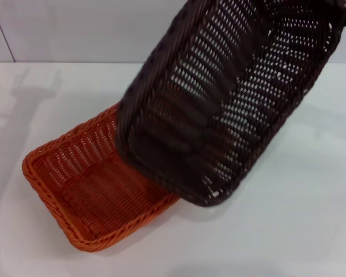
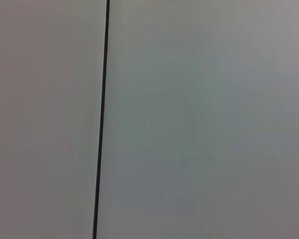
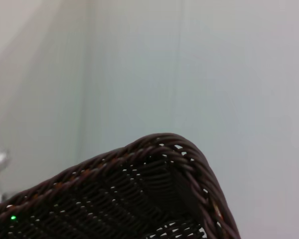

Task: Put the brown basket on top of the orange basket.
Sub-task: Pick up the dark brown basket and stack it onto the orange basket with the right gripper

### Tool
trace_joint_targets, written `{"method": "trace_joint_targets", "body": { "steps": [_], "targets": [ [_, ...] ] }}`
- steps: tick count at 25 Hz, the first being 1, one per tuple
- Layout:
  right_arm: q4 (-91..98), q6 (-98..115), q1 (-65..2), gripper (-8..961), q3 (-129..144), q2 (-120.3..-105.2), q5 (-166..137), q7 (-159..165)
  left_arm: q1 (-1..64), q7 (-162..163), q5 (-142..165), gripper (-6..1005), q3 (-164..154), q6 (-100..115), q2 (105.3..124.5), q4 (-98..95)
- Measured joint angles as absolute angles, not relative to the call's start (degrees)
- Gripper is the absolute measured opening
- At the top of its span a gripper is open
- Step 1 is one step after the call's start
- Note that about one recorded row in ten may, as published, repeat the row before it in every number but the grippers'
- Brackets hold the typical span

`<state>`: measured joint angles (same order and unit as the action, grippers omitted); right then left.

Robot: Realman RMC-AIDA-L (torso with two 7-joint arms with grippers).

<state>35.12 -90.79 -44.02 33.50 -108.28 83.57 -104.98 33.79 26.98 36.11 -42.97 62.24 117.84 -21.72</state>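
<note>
While the brown basket (image 1: 219, 98) hangs tilted in the air, its lower corner sits over the near right part of the orange basket (image 1: 81, 179), which rests flat on the white tabletop (image 1: 288, 231). I judge I am mid-carry with my right arm: the right wrist view shows the braided rim of the brown basket close below the camera, with pale wall beyond. My right claw itself is only barely visible — its fingers stand nearly closed, and the basket aloft suggests it is held somewhere near its upper right end, at the top right corner of the head view. My left claw is out of sight; its wrist camera sees only a pale wall panel with a dark seam.

To do this step well, I should level the brown basket first, since it now slopes steeply. Then I should turn it so its long sides line up with the orange basket's, and shift it further left — toward the orange basket's centre — before lowering. A slow descent matters; a corner catching the orange rim could push that basket across the tabletop.
</note>
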Motion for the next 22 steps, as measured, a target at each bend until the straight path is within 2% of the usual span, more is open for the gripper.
{"method": "trace_joint_targets", "body": {
  "steps": [2, 3, 4, 7, 8, 9, 10, 11, 12, 13, 14, 15, 18, 22],
  "targets": [
    [34.48, -90.04, -43.86, 150, 33.44, -108.86, 84.74, -105.12, 33.79, 26.98, 36.11, 814, -42.87, 62.16, 117.84, -21.71],
    [33.39, -89.29, -43.71, 150, 33.27, -110.2, 86.33, -105.9, 33.82, 26.96, 36.11, 814, -42.82, 61.95, 117.84, -21.7],
    [33.39, -89.29, -43.71, 150, 33.27, -110.2, 86.33, -105.9, 33.82, 26.96, 36.11, 814, -42.82, 61.95, 117.84, -21.7],
    [33.06, -88.96, -43.61, 149, 33.0, -112.2, 86.9, -107.25, 33.88, 26.52, 36.14, 814, -42.8, 61.73, 117.79, -21.7],
    [32.52, -88.64, -43.49, 149, 32.94, -113.51, 87.83, -108.27, 33.92, 26.37, 36.42, 814, -42.89, 61.52, 117.74, -21.7],
    [32.52, -88.64, -43.49, 150, 32.94, -113.51, 87.83, -108.27, 33.92, 26.37, 36.42, 814, -42.89, 61.52, 117.74, -21.7],
    [31.44, -88.47, -43.08, 150, 32.98, -114.87, 89.67, -110.06, 33.95, 26.36, 36.48, 814, -42.93, 61.29, 117.72, -21.7],
    [30.66, -88.46, -42.67, 150, 33.11, -115.6, 90.92, -111.31, 34.04, 26.36, 36.5, 814, -42.93, 60.47, 117.66, -21.7],
    [30.66, -88.46, -42.67, 150, 33.11, -115.6, 90.92, -111.31, 34.04, 26.36, 36.5, 814, -42.93, 60.47, 117.66, -21.7],
    [29.84, -88.51, -41.91, 150, 33.28, -116.81, 92.79, -112.94, 34.21, 26.36, 36.55, 814, -42.85, 59.69, 117.66, -21.7],
    [29.84, -88.51, -41.91, 150, 33.28, -116.81, 92.79, -112.94, 34.21, 26.36, 36.55, 814, -42.85, 59.69, 117.66, -21.7],
    [28.91, -88.93, -40.72, 150, 33.29, -117.9, 95.41, -115.18, 34.27, 26.36, 36.57, 814, -42.88, 59.49, 117.66, -21.7],
    [26.45, -89.65, -39.35, 150, 34.2, -118.69, 99.28, -118.07, 34.22, 26.36, 36.65, 814, -43.15, 59.41, 117.69, -21.7],
    [23.93, -90.16, -38.96, 150, 34.43, -118.79, 100.05, -119.43, 34.0, 26.36, 36.71, 814, -43.21, 59.38, 117.64, -21.77]
  ]
}}
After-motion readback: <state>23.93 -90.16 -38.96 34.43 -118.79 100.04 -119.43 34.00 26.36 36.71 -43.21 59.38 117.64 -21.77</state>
